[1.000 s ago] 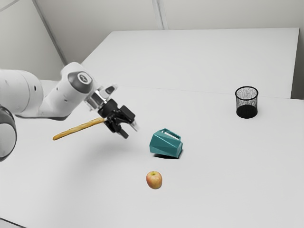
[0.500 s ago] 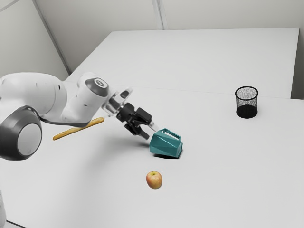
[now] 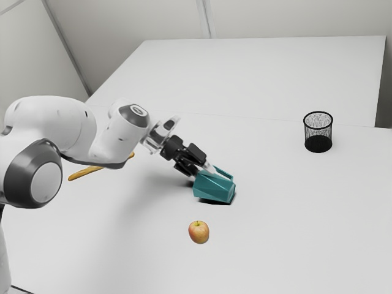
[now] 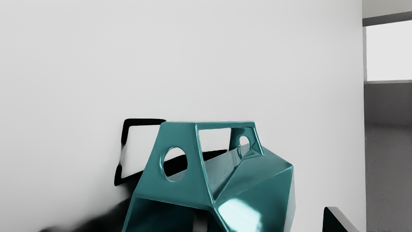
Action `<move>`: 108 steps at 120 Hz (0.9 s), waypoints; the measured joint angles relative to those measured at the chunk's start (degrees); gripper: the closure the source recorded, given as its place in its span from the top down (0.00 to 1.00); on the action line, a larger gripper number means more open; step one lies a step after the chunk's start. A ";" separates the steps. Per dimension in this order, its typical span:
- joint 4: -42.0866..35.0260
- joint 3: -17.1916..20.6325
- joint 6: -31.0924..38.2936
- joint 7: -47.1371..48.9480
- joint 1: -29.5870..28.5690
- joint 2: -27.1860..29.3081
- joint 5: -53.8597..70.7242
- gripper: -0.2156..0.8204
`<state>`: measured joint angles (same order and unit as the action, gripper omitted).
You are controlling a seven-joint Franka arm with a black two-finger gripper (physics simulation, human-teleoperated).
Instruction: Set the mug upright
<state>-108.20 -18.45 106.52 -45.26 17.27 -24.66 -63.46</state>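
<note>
I judge this the grasp: my claw (image 3: pixel 203 174) is open, one finger inside the sideways mug (image 3: pixel 214 187) ahead; next, pinch its wall, then swing it upright.

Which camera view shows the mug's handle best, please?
The wrist view: it shows the handle close up, with its large opening and the round holes at its two ends. The exterior view shows it small, as a loop on the upper side of the mug, which lies on its side.

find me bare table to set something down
Bare table stretches between mug and bin, and from apple toward the exterior view's right edge. Crowded: the mug's mouth, where the jaws are, and by the bread, partly behind the arm.
</note>
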 joint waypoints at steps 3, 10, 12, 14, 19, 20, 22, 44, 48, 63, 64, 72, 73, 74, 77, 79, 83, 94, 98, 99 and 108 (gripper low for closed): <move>0.00 0.00 0.01 -0.10 0.05 0.04 -0.06 0.51; -0.01 0.00 0.03 -0.33 0.14 0.10 -0.21 0.47; -0.01 0.00 0.03 -0.39 0.16 0.11 -0.25 0.45; -0.01 0.00 0.04 -0.45 0.18 0.13 -0.29 0.43; -0.06 0.00 0.05 -0.57 0.19 0.14 -0.35 0.37; -0.06 0.00 0.05 -0.59 0.20 0.14 -0.36 0.35; -0.07 0.00 0.05 -0.62 0.21 0.13 -0.38 0.32; -0.03 -0.01 0.24 -0.73 0.43 0.19 -0.63 0.16; -0.02 0.00 0.27 -0.68 0.50 0.42 -0.74 0.14; -0.05 0.00 0.32 -0.42 0.58 1.32 -1.41 0.09; -0.06 0.00 0.32 -0.40 0.58 1.40 -1.46 0.08; -0.18 0.00 0.27 -0.22 0.58 1.99 -1.73 0.07; -0.21 0.00 0.27 -0.20 0.58 2.05 -1.74 0.08; -0.23 0.00 0.26 -0.18 0.58 2.09 -1.76 0.08; -0.27 0.00 0.24 -0.10 0.57 2.27 -1.79 0.08; -0.32 0.00 0.23 -0.06 0.57 2.48 -1.79 0.07; -0.41 0.00 0.19 0.06 0.57 2.94 -1.73 0.07; -0.67 0.00 0.09 0.52 0.64 4.67 -0.73 0.07; -0.73 -0.02 0.11 0.79 0.81 5.27 0.18 0.07; -0.74 -0.03 0.14 0.87 0.85 5.40 0.46 0.07; -0.79 -0.32 1.08 1.66 1.15 6.69 3.42 0.06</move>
<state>-108.99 -18.78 107.60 -43.60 18.42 -17.97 -60.04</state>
